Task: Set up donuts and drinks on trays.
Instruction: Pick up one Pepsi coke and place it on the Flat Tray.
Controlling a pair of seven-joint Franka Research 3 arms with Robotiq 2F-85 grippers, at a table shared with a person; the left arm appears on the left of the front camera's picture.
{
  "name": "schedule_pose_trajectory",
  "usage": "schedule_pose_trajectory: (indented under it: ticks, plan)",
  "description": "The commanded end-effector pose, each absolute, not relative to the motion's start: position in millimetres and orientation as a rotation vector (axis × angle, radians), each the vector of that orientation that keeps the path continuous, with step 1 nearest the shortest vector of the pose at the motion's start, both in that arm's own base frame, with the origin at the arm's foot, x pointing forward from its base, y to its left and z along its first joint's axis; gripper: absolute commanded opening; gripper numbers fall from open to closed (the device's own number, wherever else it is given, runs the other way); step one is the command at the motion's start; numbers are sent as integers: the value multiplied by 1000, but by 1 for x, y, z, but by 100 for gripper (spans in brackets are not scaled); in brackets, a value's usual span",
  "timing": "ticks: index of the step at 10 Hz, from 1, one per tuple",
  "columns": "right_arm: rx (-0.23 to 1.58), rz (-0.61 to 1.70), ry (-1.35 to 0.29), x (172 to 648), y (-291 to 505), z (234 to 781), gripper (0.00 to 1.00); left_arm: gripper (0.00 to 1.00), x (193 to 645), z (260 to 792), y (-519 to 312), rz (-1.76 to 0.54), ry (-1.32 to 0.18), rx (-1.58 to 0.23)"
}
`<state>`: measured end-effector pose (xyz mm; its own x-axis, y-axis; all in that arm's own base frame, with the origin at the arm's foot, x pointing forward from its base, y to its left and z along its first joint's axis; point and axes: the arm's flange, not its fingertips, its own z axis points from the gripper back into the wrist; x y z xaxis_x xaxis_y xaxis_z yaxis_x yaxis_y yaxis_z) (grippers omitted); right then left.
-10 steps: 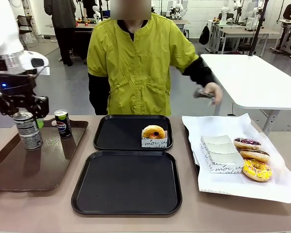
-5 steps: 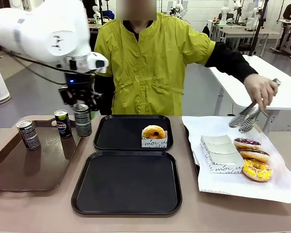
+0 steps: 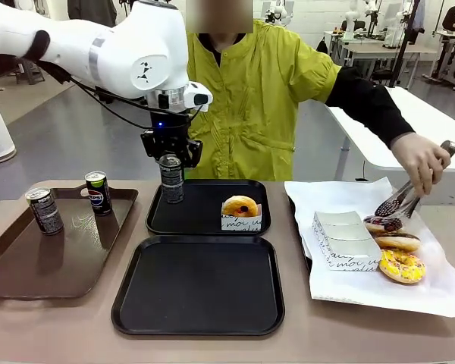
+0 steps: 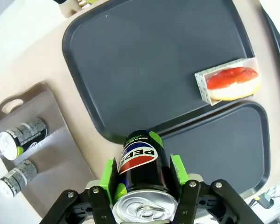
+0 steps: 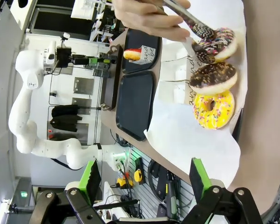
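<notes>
The Pepsi can [image 4: 141, 161] is clamped in the left gripper [image 4: 143, 173], with the green pads [image 4: 109, 175] set against its upper wall just under the silver top. It is held upright over the left end of the far black tray [image 3: 197, 216]; its base is clear of the tray. The can is judged stiff but thin-walled and smooth, so a firm hold across the round body is called for, while a hard squeeze would likely dent it. If full, it would be fairly heavy for its size. The donuts are judged soft and sticky with glaze, and are better taken by their paper box or with tongs [image 3: 398, 201], as is being done by the person's hand [image 3: 418, 158]. The right gripper [image 5: 144, 182] is spread wide, with nothing between its jaws. Three cans are counted: the held one, plus a grey-labelled can [image 3: 44, 211] and a logo can [image 3: 98, 192] standing on the brown tray [image 3: 30, 265]. Four donuts are counted: a boxed glazed donut [image 3: 240, 206] on the far tray, and three loose ones on the white paper sheet [image 3: 364, 296] — a dark-topped donut [image 3: 384, 223] under the tongs, a chocolate donut [image 3: 398, 242] and a yellow sprinkled donut [image 3: 401, 265]. Two black trays are counted, and the near black tray [image 3: 197, 296] is bare.
</notes>
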<state>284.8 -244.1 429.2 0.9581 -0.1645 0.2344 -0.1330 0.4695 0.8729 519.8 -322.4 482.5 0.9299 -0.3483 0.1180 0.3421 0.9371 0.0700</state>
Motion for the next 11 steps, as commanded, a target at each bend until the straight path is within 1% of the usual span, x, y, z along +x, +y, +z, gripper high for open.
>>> schedule_pose_trajectory:
  ticks: [1,4,5,7,9,11]
  plan:
    - [1103,-21,-320,285,-242,429,100,57,512,484,-317,-353,-128,59]
    - [1103,-21,-320,285,-242,429,100,57,512,484,-317,-353,-128,59]
    - [1103,-21,-320,285,-242,429,100,57,520,479,-323,-355,-123,50]
    - [1103,-21,-320,285,-242,429,100,57,550,468,-314,-423,-203,63]
    - [1103,-21,-320,285,-242,429,100,57,553,450,-308,-425,-252,40]
    - [1103,-21,-320,285,-242,429,100,57,567,436,-308,-445,-222,36]
